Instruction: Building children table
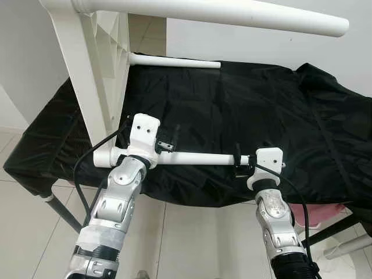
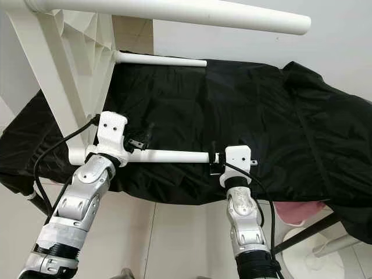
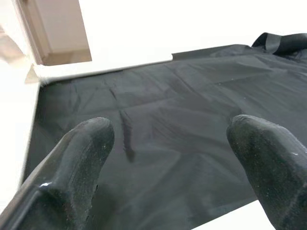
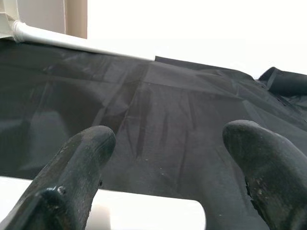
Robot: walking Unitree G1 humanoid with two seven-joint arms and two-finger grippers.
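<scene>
A white plastic children's table [image 1: 87, 81] stands on its side on a black cloth [image 1: 261, 110]. Three of its white tube legs stick out to the right: a top one [image 1: 232, 13], a far one [image 1: 174, 61] and a near one [image 1: 197, 158]. My left gripper [image 1: 168, 139] is open at the near leg's base, close to the tabletop panel, with its fingers [image 3: 81, 158] wide apart over the cloth. Over the near leg's free end, my right gripper [image 1: 238, 161] is open, its fingers [image 4: 81, 163] set either side above the white tube [image 4: 148, 215].
The cloth covers a work table whose front edge runs just under the near leg. Dark metal legs [image 1: 58, 210] of that table slant down at the left and right. A pink object [image 1: 314, 215] sits low at the right over a tiled floor. A white wall stands behind.
</scene>
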